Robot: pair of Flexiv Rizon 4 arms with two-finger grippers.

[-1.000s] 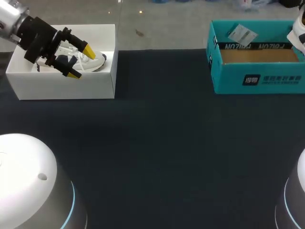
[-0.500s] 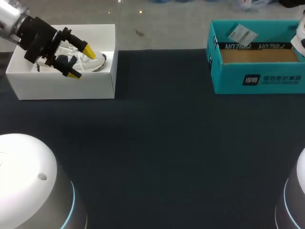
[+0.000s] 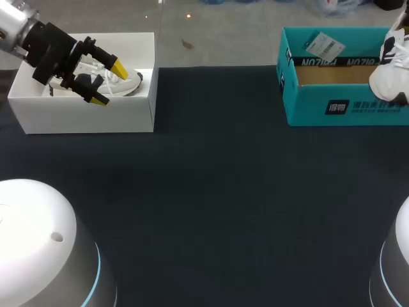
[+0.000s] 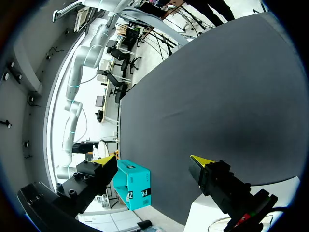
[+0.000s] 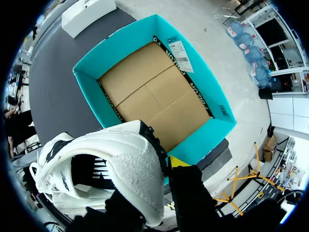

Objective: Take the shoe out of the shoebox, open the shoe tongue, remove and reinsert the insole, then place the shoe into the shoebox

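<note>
The teal shoebox (image 3: 339,109) at the desk's (image 3: 217,192) far right shows its bare cardboard floor. The right tool (image 5: 163,166) is clenched on the heel of the white shoe (image 3: 391,77), aloft at the shoebox's right end. The left tool (image 3: 107,83) hangs released over a white box (image 3: 89,118) containing another shoe (image 3: 128,82).

Silver left arm (image 3: 11,27), black wrist block (image 3: 48,51), yellow-tipped fingers (image 3: 119,66), white domed bases (image 3: 35,240) ringed in blue
</note>
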